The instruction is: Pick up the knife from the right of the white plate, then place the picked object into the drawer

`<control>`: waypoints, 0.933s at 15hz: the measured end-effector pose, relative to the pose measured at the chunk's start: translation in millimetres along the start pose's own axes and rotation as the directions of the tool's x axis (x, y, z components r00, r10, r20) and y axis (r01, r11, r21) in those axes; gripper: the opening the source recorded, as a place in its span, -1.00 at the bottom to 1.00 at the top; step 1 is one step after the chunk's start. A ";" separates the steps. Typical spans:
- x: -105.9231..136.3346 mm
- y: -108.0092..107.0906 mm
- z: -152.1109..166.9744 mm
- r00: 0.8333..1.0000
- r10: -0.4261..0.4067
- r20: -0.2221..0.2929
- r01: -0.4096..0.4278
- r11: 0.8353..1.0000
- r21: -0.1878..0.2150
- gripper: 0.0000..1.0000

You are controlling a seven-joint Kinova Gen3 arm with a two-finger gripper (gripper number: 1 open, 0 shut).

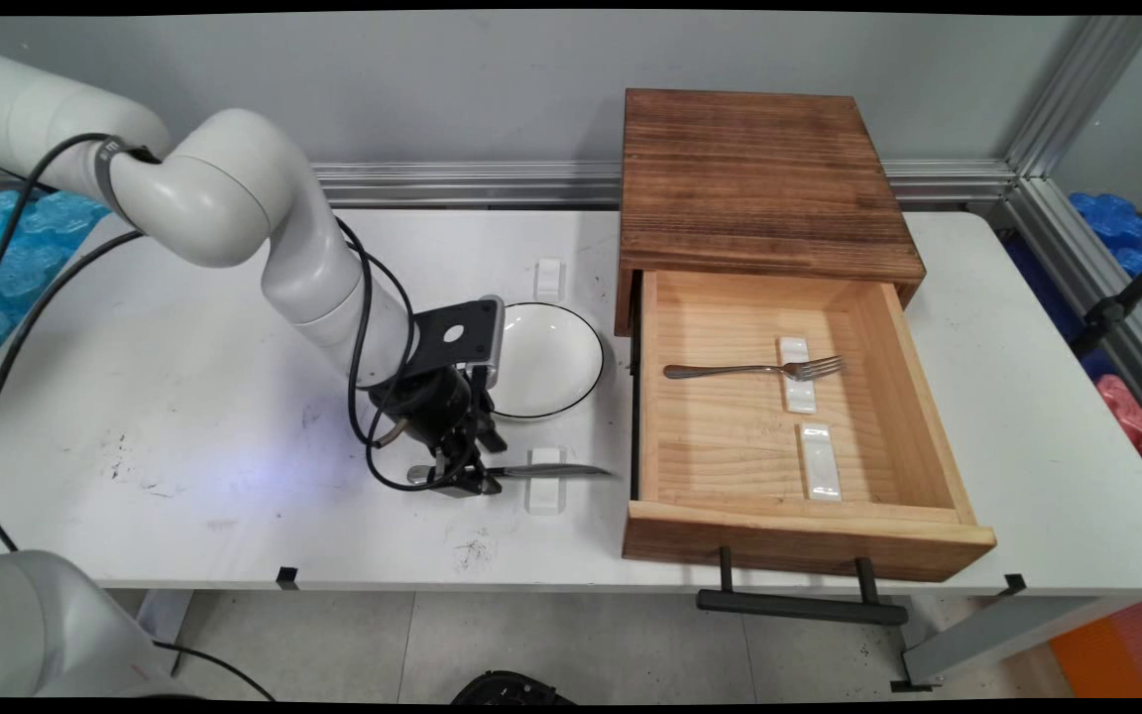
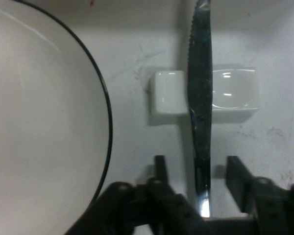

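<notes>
A metal knife (image 1: 556, 470) lies on the table with its blade across a small white rest (image 1: 544, 488). My gripper (image 1: 462, 474) is down at the knife's handle end, open, with one finger on each side of the handle and a gap to each. In the hand view the knife (image 2: 200, 98) runs up between the fingertips (image 2: 159, 165), over the white rest (image 2: 169, 93). My gripper (image 2: 197, 171) holds nothing. A white plate with a black rim (image 1: 551, 359) sits just behind the gripper, and the plate (image 2: 39, 122) fills the hand view's left.
A wooden box (image 1: 759, 178) stands at the right with its drawer (image 1: 799, 545) pulled out toward the table's front. Inside lie a fork (image 1: 759, 370) across one white rest (image 1: 796, 392) and a second bare rest (image 1: 819, 461). Another white rest (image 1: 549, 278) sits behind the plate.
</notes>
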 end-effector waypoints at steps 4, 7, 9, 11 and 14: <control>-1.3 1.8 2.6 1.000 0.012 0.005 -0.012 1.000 -0.014 -1.00; -2.7 2.3 3.1 1.000 0.018 0.009 -0.017 1.000 -0.020 -1.00; -3.4 2.2 2.6 1.000 0.023 0.012 -0.023 0.999 -0.024 -1.00; -3.1 1.4 0.4 1.000 0.026 0.015 -0.026 0.999 -0.024 -1.00; -4.1 1.3 -11.7 0.999 0.021 0.032 -0.020 1.000 -0.019 -1.00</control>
